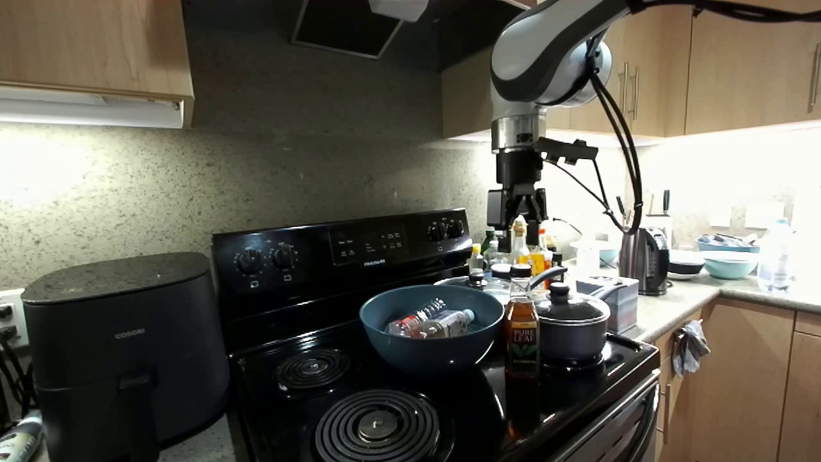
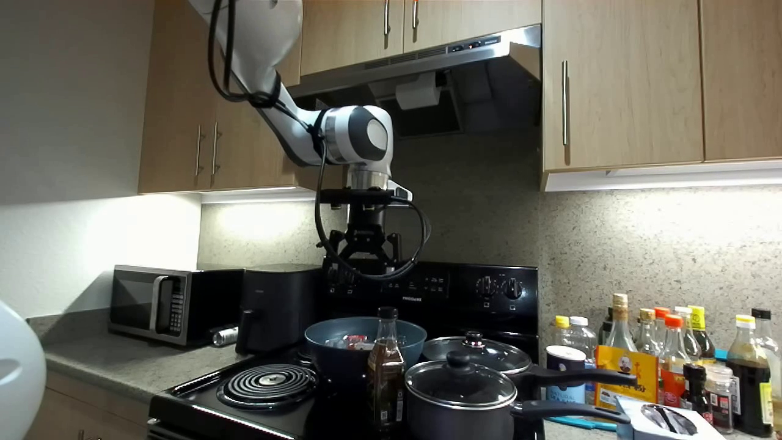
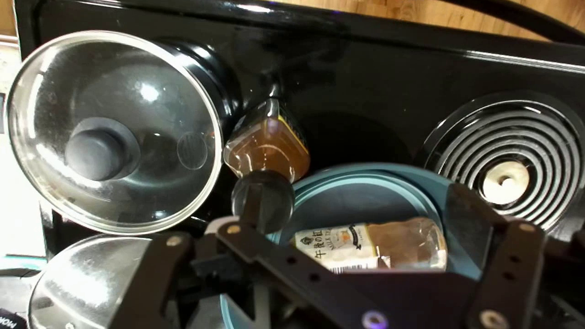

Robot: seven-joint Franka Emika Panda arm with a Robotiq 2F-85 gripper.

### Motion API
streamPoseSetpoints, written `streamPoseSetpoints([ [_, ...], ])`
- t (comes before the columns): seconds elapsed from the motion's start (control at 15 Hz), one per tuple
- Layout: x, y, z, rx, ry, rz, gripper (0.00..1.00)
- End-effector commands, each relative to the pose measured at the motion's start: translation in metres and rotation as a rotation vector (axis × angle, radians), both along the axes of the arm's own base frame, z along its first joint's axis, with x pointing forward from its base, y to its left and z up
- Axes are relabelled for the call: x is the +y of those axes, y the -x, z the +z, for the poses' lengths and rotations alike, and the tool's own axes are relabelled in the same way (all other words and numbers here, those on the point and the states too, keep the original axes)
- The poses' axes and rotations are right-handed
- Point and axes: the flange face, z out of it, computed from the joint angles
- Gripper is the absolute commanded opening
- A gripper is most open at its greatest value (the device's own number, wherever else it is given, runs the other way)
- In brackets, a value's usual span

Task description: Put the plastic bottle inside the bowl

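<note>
the amber bottle (image 1: 523,343) is standing upright on the stovetop (image 3: 356,91), outside the blue bowl (image 1: 417,354), and in the wrist view it's sitting between that bowl and the lidded pot (image 1: 573,337); whether it's touching either, i'm not able to tell. my jaws are hanging higher up, spread wide, holding nothing, and i'm judging them to be more over the bowl than over the black cap (image 1: 520,271). that's what i'm worrying about: going straight down, i could be catching the bottle off-centre and shoving it over. the gap is looking tight too, so one side could be clipping the pot or the bowl's rim. then the lift: the liquid (image 3: 274,155) is probably making it heavy, and with a pinch on the cap alone it could be swinging or slipping. lifting too low, i'd be dragging its base into the rim and tipping the bowl. and inside, a ridged clear bottle (image 1: 431,309) and a pale-capped bottle (image 1: 449,325) are lying, so mine could be perching on them and rolling out.
</note>
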Motion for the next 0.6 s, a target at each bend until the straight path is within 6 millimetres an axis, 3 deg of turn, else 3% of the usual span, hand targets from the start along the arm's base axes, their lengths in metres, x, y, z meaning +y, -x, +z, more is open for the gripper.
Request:
streamPoseSetpoints([
  [0.0,0.0,-0.005,-0.002,0.004,0.001,-0.005,1.0],
  [0.27,0.0,-0.008,-0.005,-0.004,0.006,-0.011,1.0],
  [0.53,-0.019,-0.023,-0.025,0.004,0.008,-0.098,1.0],
])
